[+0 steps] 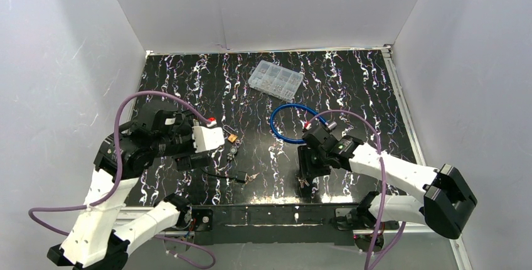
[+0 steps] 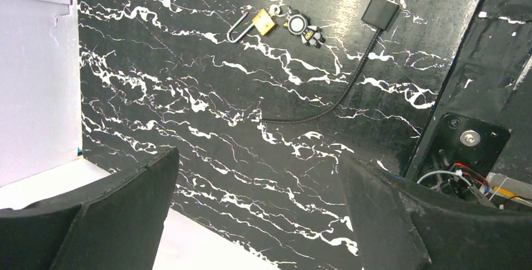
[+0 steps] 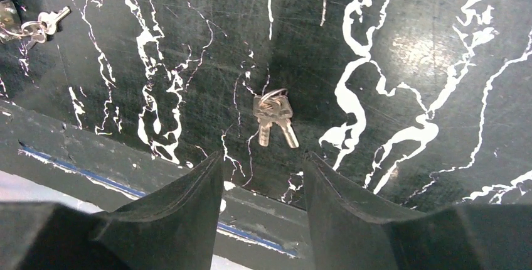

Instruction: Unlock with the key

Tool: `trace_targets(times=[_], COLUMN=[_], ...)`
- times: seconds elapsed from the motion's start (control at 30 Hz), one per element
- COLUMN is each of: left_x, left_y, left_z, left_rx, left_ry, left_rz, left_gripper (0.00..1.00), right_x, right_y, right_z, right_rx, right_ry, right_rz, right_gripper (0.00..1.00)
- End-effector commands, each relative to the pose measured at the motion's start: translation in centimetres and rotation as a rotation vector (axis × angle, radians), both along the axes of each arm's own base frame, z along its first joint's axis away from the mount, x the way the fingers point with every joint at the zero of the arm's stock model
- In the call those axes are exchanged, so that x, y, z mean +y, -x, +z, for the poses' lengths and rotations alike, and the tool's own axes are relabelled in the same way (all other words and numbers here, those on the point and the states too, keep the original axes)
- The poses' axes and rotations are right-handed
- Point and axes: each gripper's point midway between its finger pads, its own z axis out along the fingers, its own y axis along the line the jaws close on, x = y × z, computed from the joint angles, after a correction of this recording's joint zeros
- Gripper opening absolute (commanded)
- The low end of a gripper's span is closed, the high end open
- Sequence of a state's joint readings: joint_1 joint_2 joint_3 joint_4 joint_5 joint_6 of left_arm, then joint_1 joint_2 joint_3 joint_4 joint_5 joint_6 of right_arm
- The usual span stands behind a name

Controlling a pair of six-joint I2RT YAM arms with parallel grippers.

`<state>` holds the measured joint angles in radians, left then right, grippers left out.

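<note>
A small brass padlock (image 2: 266, 22) with a silver shackle lies on the black marbled table; it also shows in the top view (image 1: 233, 137). A pair of silver keys on a ring (image 3: 274, 115) lies near the table's front edge, also in the top view (image 1: 303, 184). My right gripper (image 3: 263, 164) is open and empty, hovering just short of these keys, which sit in line with the gap between its fingers. My left gripper (image 2: 260, 185) is open and empty, well back from the padlock. In the top view it (image 1: 190, 157) is left of the padlock.
A small black-and-white keychain figure (image 2: 305, 30) lies beside the padlock. A black block on a thin cable (image 2: 379, 11) lies near it, with a second key bunch (image 3: 37, 24) at its end. A blue cable loop (image 1: 290, 122) and a clear organiser box (image 1: 275, 78) lie farther back.
</note>
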<state>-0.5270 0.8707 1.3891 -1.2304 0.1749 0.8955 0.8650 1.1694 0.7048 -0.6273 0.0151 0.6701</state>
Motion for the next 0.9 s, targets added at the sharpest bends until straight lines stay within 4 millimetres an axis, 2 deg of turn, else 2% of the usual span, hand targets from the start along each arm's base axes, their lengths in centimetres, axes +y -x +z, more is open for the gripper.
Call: trace_targets(times=[0.0, 0.13, 0.33, 0.87], left_x=[0.5, 0.6, 0.4, -0.2], left_y=[1.5, 1.7, 1.6, 1.5], left_z=[-0.4, -0.4, -0.3, -0.6], left_rx=[0.028, 0.033, 0.025, 0.033], left_ry=[-0.021, -0.029, -0.027, -0.014], left_rz=[-0.043, -0.05, -0.061, -0.084], left_gripper=[0.98, 0.98, 0.98, 0.98], right_x=[1.7, 2.3, 2.7, 2.5], right_y=[-1.2, -1.5, -1.8, -1.7], right_z=[0.2, -0.6, -1.4, -3.1], right_rx=[-0.053, -0.054, -0.051, -0.027], right_ry=[-0.021, 0.003, 0.037, 0.086], right_rz=[-0.007, 0.004, 0.019, 0.026], right_gripper=[0.56, 0.55, 0.41, 0.29])
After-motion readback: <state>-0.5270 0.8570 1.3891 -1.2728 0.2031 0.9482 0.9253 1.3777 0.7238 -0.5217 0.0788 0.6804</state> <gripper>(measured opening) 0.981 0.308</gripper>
